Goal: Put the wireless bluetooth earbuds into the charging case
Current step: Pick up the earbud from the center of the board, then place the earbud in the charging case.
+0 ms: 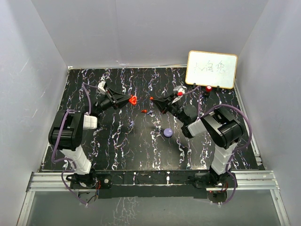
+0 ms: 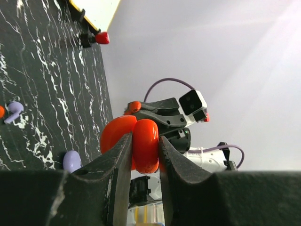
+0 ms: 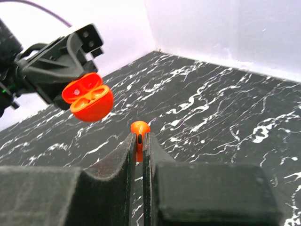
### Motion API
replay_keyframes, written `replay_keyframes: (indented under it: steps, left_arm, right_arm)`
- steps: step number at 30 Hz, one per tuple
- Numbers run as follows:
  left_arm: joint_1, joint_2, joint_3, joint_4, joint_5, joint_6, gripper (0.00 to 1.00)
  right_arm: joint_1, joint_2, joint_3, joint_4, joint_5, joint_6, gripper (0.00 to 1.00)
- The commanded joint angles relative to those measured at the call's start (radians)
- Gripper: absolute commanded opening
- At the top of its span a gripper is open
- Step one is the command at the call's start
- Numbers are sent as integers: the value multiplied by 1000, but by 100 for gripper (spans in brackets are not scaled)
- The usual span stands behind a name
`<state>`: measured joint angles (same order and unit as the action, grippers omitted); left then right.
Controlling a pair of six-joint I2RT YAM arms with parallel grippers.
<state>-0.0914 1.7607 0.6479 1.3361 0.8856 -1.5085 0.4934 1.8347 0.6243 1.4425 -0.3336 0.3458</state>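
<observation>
**Entry 1, left gripper** [image 2: 145,142]: jaws are clamping narrowly on the red charging case [image 3: 88,97]. It is hanging open above the table [image 1: 117,155], in the upper left of the right wrist view, with its wells facing up.

**Entry 2, right gripper** [image 3: 139,141]: jaws are pinching almost shut on a red earbud [image 3: 139,128]. The stem is sitting between the fingers and the bulb is poking past the tips, so the long axis is running along the fingers.

**Relation:** the case is lying up and left of the held bud, near but apart. The bulb end is leading. While the right arm is carrying the bud, closing the gap is probably falling to both arms.

**Also lying on the table:** second red earbud [image 1: 145,111], purple earbud [image 2: 14,110], purple case [image 1: 168,132].
</observation>
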Motion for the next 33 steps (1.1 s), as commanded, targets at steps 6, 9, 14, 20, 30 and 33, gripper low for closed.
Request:
replay_keyframes:
  steps: [6, 9, 14, 20, 30, 33]
  left_arm:
    - [-58, 83, 57, 224, 43, -163, 0]
    - [-73, 102, 63, 256, 42, -200, 0]
    - [-84, 123, 73, 288, 25, -253, 0]
    - [-99, 177, 101, 389, -11, -359, 0]
    - [-120, 218, 155, 449, -33, -430, 0]
    - [-124, 214, 171, 449, -33, -440, 0]
  right_arm:
    - [-1, 43, 62, 376, -201, -12, 0]
    - [-1, 38, 82, 376, -222, -20, 0]
    - [-1, 24, 106, 376, -248, -15, 0]
    - [0, 17, 129, 377, -254, -5, 0]
    - [3, 23, 178, 377, -272, 26, 0]
    - [6, 31, 190, 376, -270, 31, 0]
